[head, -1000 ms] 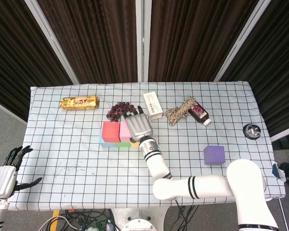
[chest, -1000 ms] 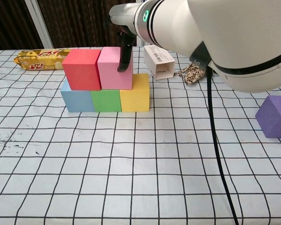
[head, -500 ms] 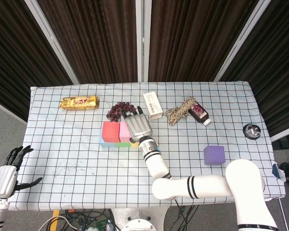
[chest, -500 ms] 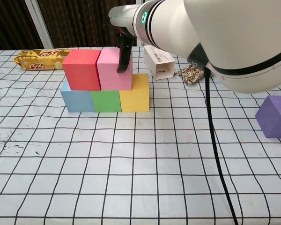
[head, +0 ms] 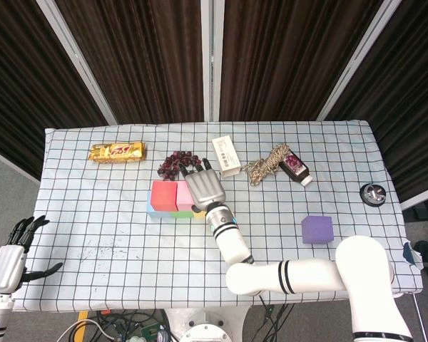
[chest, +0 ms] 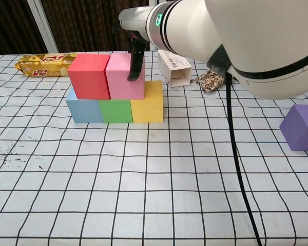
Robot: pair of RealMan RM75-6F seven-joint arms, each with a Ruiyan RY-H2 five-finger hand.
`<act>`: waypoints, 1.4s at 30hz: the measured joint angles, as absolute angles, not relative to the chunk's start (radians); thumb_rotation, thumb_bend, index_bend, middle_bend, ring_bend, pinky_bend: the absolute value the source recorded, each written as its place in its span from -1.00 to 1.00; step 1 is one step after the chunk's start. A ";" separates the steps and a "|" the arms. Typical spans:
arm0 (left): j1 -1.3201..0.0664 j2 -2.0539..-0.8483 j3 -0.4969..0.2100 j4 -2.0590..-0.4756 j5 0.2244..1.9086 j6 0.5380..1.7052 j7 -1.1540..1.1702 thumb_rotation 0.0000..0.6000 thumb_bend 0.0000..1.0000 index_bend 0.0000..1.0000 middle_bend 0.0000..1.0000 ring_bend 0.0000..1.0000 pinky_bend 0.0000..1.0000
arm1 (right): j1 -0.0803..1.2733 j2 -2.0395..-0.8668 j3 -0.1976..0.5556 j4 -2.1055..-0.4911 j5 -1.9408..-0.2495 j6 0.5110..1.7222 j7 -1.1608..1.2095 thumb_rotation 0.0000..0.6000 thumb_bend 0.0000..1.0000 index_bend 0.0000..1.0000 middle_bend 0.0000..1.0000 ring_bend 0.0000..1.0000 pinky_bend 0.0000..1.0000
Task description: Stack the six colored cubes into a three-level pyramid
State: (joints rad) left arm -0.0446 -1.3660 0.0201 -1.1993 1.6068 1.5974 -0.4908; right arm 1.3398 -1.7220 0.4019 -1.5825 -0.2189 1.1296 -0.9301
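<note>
Right hand [head: 205, 187] over stack, fingers [chest: 135, 66] down against pink cube [chest: 124, 77]; grip or mere touch unclear. Pink beside red cube [chest: 89, 75] on three-cube row. Purple cube [chest: 303, 126] far right: likely light, rigid; pinch opposite flat faces. Left hand [head: 8, 258] spread, idle.

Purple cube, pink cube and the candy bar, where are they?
purple cube [chest: 302, 127], chest view, its front face.
pink cube [chest: 122, 77], chest view, its front face.
candy bar [head: 118, 152], head view, middle of its gold wrapper.
</note>
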 measured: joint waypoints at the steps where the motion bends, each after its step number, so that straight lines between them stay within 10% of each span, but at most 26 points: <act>1: -0.045 -1.366 0.020 -1.199 1.607 1.598 -0.491 1.00 -1.00 -0.90 -0.70 -0.91 -0.97 | 1.340 -1.721 0.401 -1.583 -0.220 1.129 -0.930 1.00 -0.76 -1.00 -0.35 -0.81 -1.00; 20: -0.041 -1.364 0.020 -1.199 1.608 1.606 -0.499 1.00 -1.00 -0.90 -0.70 -0.91 -0.97 | 1.344 -1.684 0.431 -1.637 -0.229 1.096 -0.889 1.00 -0.98 -1.00 -0.87 -1.00 -1.00; 42: -0.032 -1.371 0.016 -1.161 1.588 1.598 -0.551 1.00 -1.00 -0.90 -0.70 -0.91 -0.97 | 1.482 -1.845 0.499 -1.439 -0.155 1.126 -0.900 1.00 -0.87 -1.00 -0.53 -1.00 -1.00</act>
